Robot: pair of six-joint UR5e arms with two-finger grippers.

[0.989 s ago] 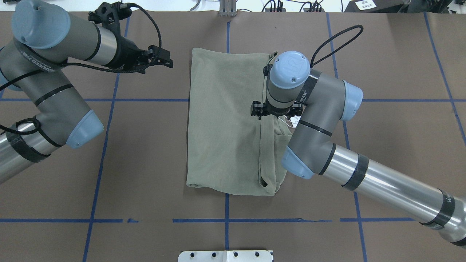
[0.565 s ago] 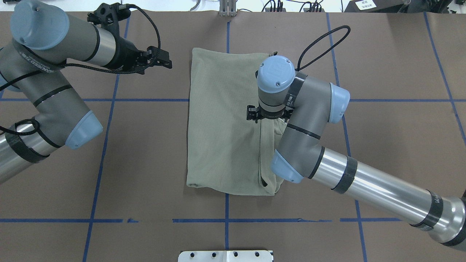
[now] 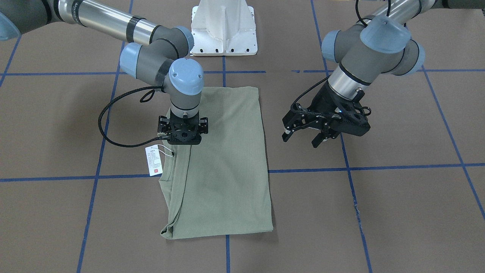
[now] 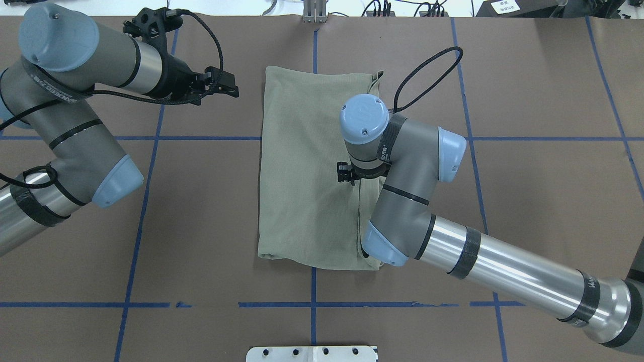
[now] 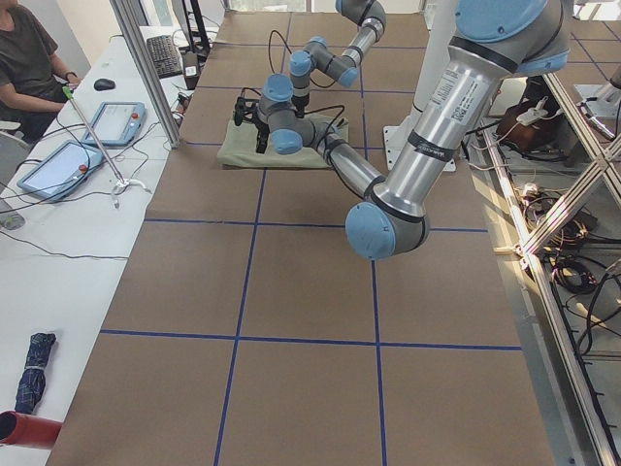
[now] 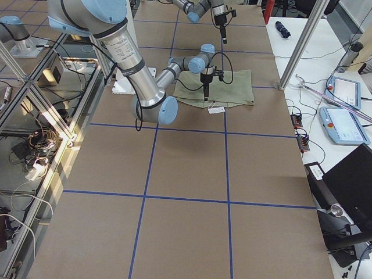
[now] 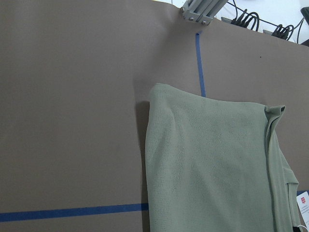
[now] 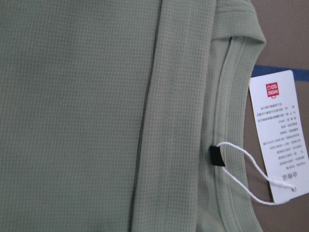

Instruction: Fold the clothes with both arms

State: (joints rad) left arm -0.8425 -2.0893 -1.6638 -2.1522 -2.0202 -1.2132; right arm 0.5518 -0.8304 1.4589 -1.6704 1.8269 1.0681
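Brown table cover (image 4: 201, 226) crossed by blue tape lines. Left of the shirt (image 4: 302, 176), clear of the cloth: left gripper (image 3: 300, 141), fingers spread wide, empty. Shirt itself flat, folded into a long rectangle. Over shirt's right folded edge: right gripper (image 3: 184, 141) pointing down, fingers spread wide. Just right of shirt's collar: white hang tag (image 3: 154, 161).

Bright, even, diffuse light fell from above. The sage-green folded knit shirt (image 7: 207, 164) cast a narrow, soft shadow along its edge onto the matte brown table covering (image 7: 72, 121). Pale highlights streaked the polished silver tube of the right arm (image 4: 503, 266). The white surface beyond the table (image 4: 241, 6) was overexposed. The close right wrist view rendered the weave and the white printed hang tag (image 8: 280, 135) sharply.
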